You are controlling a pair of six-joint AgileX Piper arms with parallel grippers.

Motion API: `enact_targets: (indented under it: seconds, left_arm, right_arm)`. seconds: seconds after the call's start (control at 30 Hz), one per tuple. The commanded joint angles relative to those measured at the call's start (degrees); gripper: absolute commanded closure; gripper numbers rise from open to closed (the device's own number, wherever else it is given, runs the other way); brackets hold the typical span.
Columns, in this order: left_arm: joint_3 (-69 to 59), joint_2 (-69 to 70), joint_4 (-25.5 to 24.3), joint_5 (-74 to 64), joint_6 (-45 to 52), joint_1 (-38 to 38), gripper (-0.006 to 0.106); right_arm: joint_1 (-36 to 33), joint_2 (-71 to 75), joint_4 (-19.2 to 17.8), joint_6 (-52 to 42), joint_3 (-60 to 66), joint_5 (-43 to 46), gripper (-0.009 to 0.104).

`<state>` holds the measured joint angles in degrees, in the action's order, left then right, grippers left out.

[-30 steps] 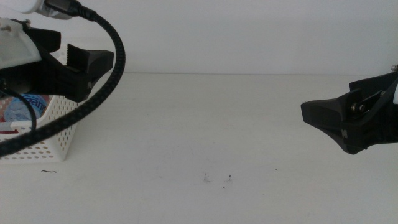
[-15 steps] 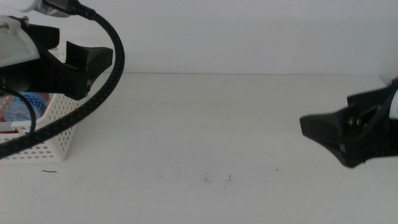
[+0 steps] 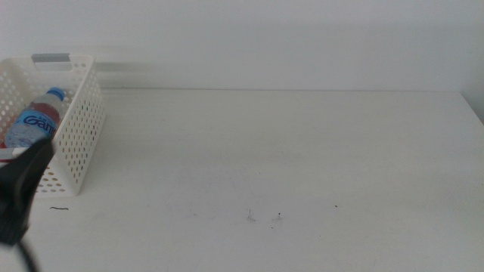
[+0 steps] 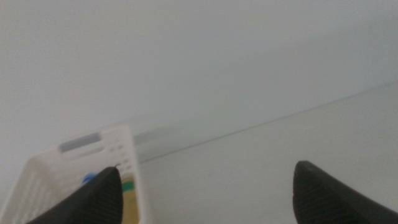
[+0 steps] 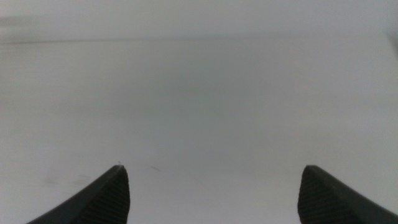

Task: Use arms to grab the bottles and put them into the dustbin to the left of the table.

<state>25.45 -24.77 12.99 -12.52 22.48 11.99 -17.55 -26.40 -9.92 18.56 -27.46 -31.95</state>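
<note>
the left hand (image 3: 19,193) sits high at the near left, wide open and empty; the right hand (image 5: 211,186) likewise gapes empty. farther left, the dustbin (image 3: 79,132) holds the water bottle (image 3: 34,121). risk: a swinging arm could knock it off the bench (image 3: 287,151).

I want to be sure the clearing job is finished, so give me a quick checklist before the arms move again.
1. Water bottle inside the dustbin: ok.
2. Yellow bottle in the dustbin: ok, partly seen.
3. Red can binned: cannot tell, only a red sliver shows.
4. Table free of bottles: ok.
5. Left claw open, holding nothing: ok.
6. Right claw open, holding nothing: ok.
</note>
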Motion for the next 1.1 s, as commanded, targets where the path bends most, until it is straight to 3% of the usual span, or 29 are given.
enact_targets:
  seconds: [0.0,0.3,0.5,1.07]
  left_arm:
    - [-4.4,5.7,2.3,1.2,-0.2,-2.5,0.007]
    - [-19.7,22.2,1.5,0.1,-0.2,-10.8,0.007]
    - [-25.5,24.8,1.5,0.4,-0.2,-10.9,0.007]
    - [-25.5,24.8,0.8,-0.1,-0.2,-10.9,0.007]
  right_arm:
    - [5.5,5.6,0.9,-0.4,6.1,1.1,0.005]
    - [16.6,22.1,2.5,0.5,20.0,9.4,0.005]
    - [17.0,26.4,2.6,0.5,23.7,9.4,0.005]
    - [17.0,26.4,1.1,0.5,27.5,15.4,0.005]
